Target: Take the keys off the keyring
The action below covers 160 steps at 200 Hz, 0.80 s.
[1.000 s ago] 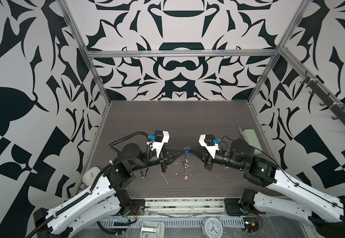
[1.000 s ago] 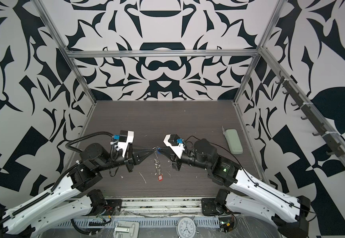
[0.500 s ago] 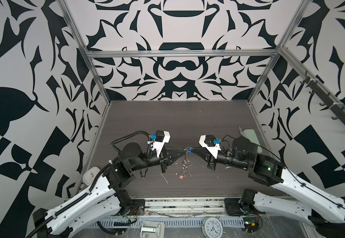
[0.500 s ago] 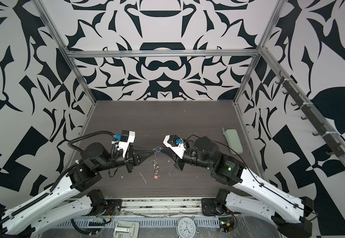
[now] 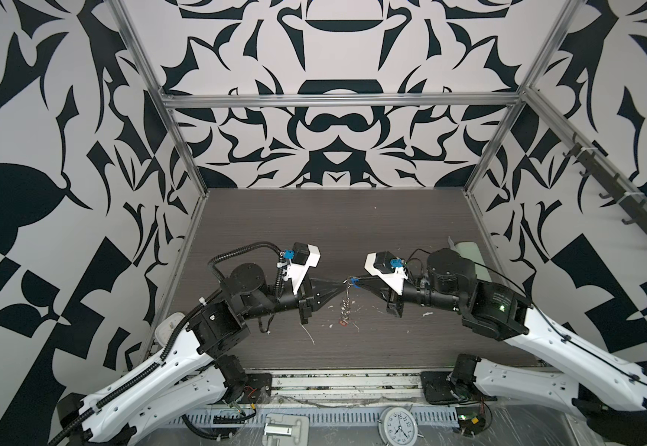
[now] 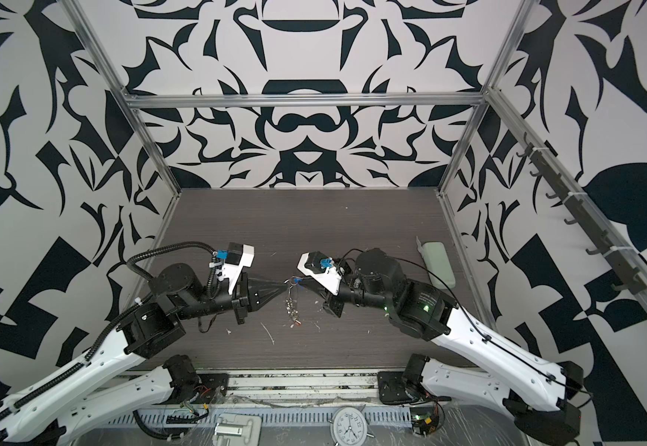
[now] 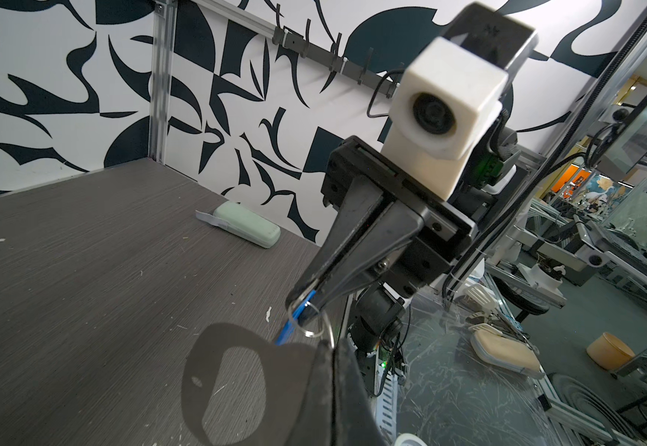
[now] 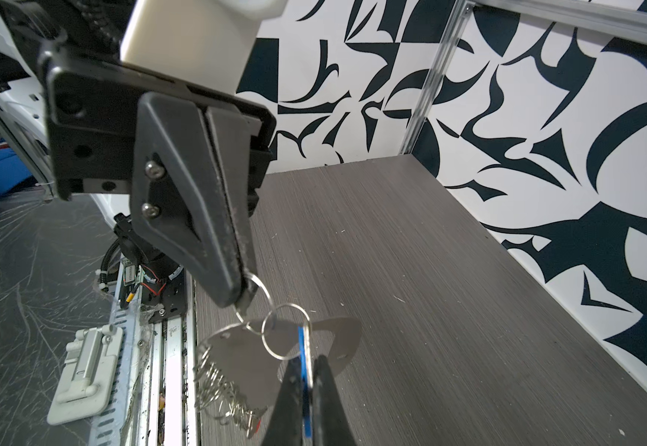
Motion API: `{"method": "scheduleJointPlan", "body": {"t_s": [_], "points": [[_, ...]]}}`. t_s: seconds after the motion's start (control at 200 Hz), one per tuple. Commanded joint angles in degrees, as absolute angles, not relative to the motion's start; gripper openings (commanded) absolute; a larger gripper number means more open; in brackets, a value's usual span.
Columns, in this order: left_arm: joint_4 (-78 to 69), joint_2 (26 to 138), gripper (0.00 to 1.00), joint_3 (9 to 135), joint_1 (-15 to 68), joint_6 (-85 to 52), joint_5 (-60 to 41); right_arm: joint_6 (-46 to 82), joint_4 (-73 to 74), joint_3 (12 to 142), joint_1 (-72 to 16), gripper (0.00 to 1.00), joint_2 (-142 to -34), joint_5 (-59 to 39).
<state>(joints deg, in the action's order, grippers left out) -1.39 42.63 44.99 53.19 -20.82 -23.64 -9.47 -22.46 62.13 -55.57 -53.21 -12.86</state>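
Note:
Both grippers meet tip to tip above the middle of the table. My left gripper [image 5: 342, 284] [image 6: 284, 283] [image 7: 331, 346] is shut on a silver ring [image 8: 253, 305] at the top of the keyring. My right gripper [image 5: 357, 285] [image 6: 299, 282] [image 8: 306, 361] is shut on the blue-tagged key [image 8: 302, 347] [image 7: 286, 330], which hangs on a linked ring [image 8: 285, 331]. The keyring's chain of small rings [image 5: 345, 305] [image 6: 290, 305] [image 8: 217, 382] dangles below the tips. The red-tagged key [image 5: 343, 321] [image 6: 297, 319] [image 8: 256, 424] hangs at its lower end, well above the table.
A pale-green oblong case [image 5: 466, 251] [image 6: 438, 264] [image 7: 246, 229] lies by the right wall. White scraps litter the dark table [image 5: 314, 231]. A small clock [image 5: 396, 423] and a white clip [image 5: 285, 428] sit in front of the table's front rail.
The hanging chain with the red-tagged key has swung a little left and back. Both grippers have stayed shut, almost where they were.

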Motion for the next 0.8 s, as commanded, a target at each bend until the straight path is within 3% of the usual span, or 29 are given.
{"method": "scheduleJointPlan", "body": {"t_s": [0.0,0.795], "points": [[-1.53,40.48,0.00,45.19,54.18,-21.16,-33.08,-9.42,-15.76,63.43,-53.99,0.00,-53.22,-5.10],[-3.00,40.53,0.00,44.57,54.19,-25.15,-38.80,-14.31,-12.96,65.57,-54.01,0.00,-55.30,-0.73]]}}
